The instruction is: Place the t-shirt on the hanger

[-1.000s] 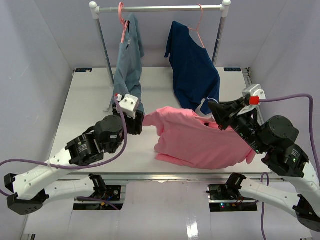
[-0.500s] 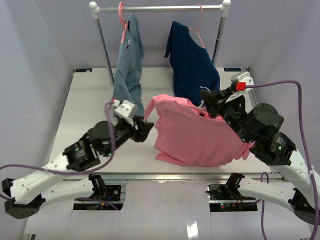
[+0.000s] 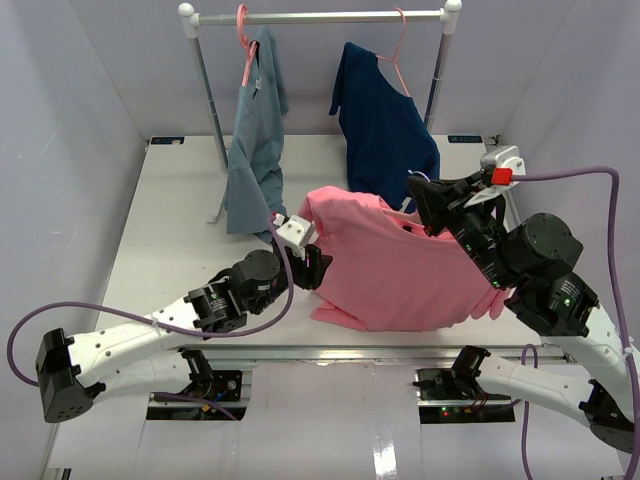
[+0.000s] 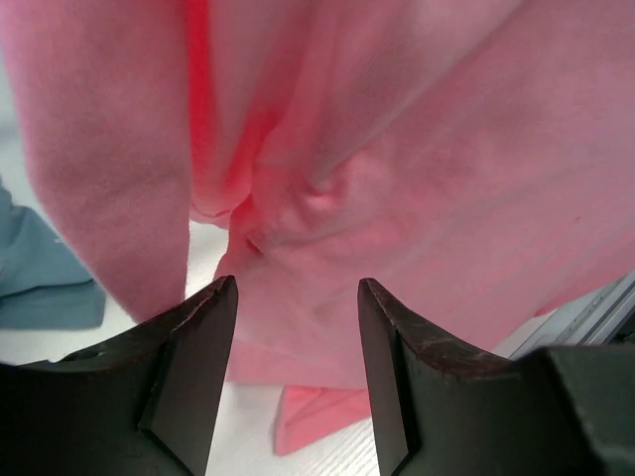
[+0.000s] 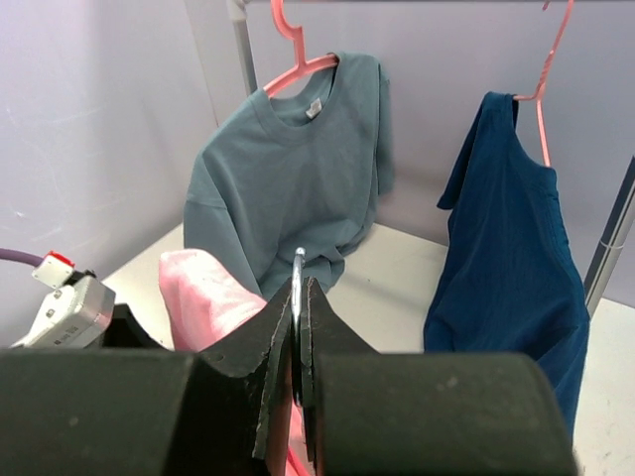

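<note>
The salmon-pink t-shirt (image 3: 390, 270) hangs draped below my right gripper (image 3: 415, 195), its lower edge resting on the table. In the right wrist view that gripper (image 5: 299, 283) is shut on the thin metal hook of the hanger (image 5: 298, 260); most of the rest of the hanger is hidden under the cloth. My left gripper (image 3: 318, 268) sits low at the shirt's left side. Seen from the left wrist, the left gripper (image 4: 298, 297) is open, with pink t-shirt (image 4: 397, 149) folds just ahead of the fingertips (image 4: 203, 337) and nothing pinched.
A clothes rail (image 3: 320, 17) spans the back of the table. A grey-blue shirt (image 3: 255, 140) hangs from it on the left, a navy shirt (image 3: 385, 130) on the right, each on a pink hanger. The grey-blue hem (image 4: 40, 278) lies close to my left gripper.
My left arm has swung right and forward, bringing its open gripper against the t-shirt's left side. My right gripper has lifted the hanger and shirt slightly.
</note>
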